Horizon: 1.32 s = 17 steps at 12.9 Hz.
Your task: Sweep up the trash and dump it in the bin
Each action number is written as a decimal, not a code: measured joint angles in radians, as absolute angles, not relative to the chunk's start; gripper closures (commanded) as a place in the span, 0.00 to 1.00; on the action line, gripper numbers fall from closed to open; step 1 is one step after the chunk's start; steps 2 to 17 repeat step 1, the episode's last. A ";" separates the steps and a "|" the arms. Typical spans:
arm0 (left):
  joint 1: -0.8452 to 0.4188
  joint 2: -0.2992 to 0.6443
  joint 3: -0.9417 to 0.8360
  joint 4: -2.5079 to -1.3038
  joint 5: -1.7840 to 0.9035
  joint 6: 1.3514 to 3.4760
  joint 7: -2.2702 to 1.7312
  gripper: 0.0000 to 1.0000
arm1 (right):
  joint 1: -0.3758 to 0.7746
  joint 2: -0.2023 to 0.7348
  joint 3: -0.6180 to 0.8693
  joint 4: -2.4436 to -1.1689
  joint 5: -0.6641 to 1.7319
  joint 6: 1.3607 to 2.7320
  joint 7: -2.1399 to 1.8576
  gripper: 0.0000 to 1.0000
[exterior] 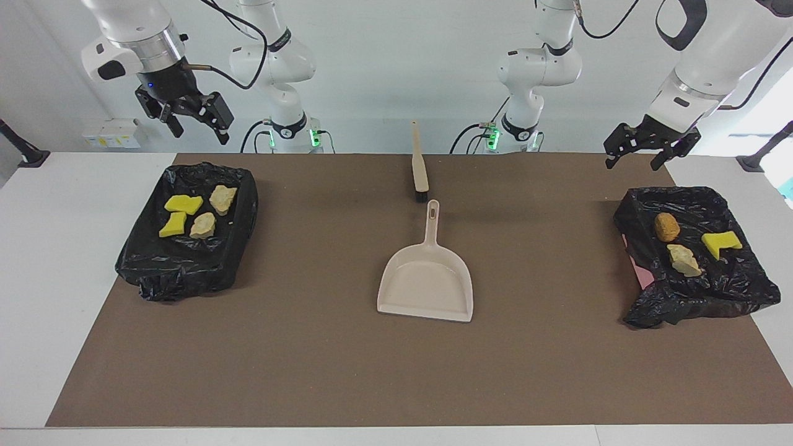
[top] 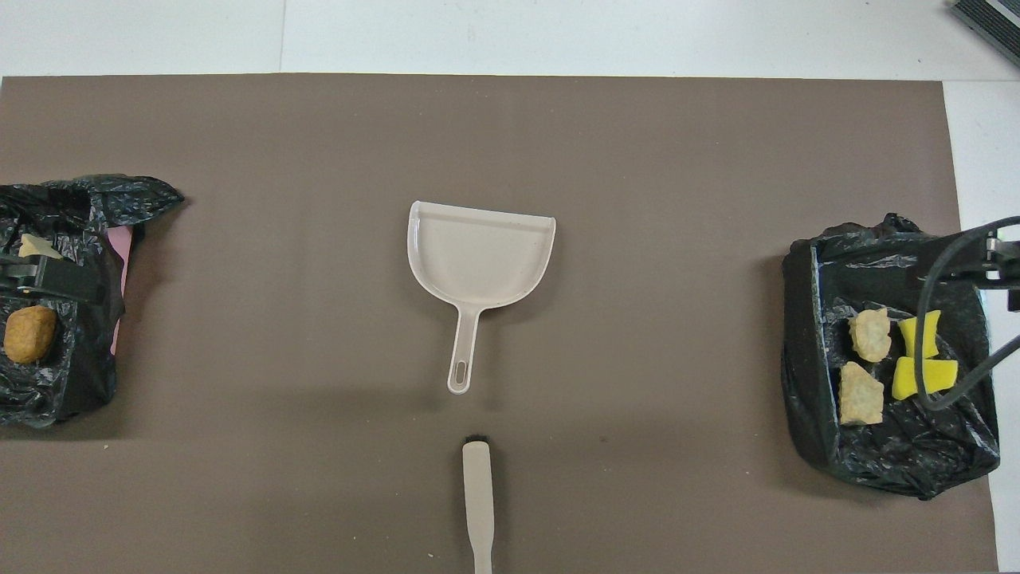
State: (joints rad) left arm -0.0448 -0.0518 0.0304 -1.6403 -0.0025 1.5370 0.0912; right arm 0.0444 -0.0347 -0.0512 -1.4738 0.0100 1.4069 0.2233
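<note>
The trash lies in two black-lined bins. The bin (exterior: 245, 214) (top: 813, 335) at the right arm's end holds two yellow scraps (exterior: 182, 204) (top: 920, 333) and two tan lumps (exterior: 222, 198) (top: 869, 335). The bin (exterior: 731, 291) (top: 88, 375) at the left arm's end holds a brown lump (exterior: 666, 227) (top: 29, 334), a tan piece (exterior: 683, 259) and a yellow scrap (exterior: 720, 243). The beige dustpan (exterior: 426, 282) (top: 478, 255) lies mid-table, and the brush (exterior: 420, 170) (top: 478, 494) lies nearer the robots. My right gripper (exterior: 199, 132) hangs open and empty, raised above its bin's robot-side edge. My left gripper (exterior: 632, 162) does the same.
A brown mat (exterior: 347, 371) (top: 637, 159) covers the table, with white table edge around it. A pink bit (exterior: 644, 275) (top: 119, 239) shows under the liner of the bin at the left arm's end. A cable (top: 928, 351) hangs over the other bin.
</note>
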 measured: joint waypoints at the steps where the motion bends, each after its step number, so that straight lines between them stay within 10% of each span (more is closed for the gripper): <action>1: -0.045 -0.052 0.030 -1.638 -0.003 1.537 0.091 0.00 | 0.044 -0.035 -0.051 -1.474 0.010 1.407 0.223 0.00; 17: -0.045 -0.052 0.030 -1.638 -0.003 1.537 0.091 0.00 | 0.044 -0.035 -0.051 -1.474 0.010 1.407 0.223 0.00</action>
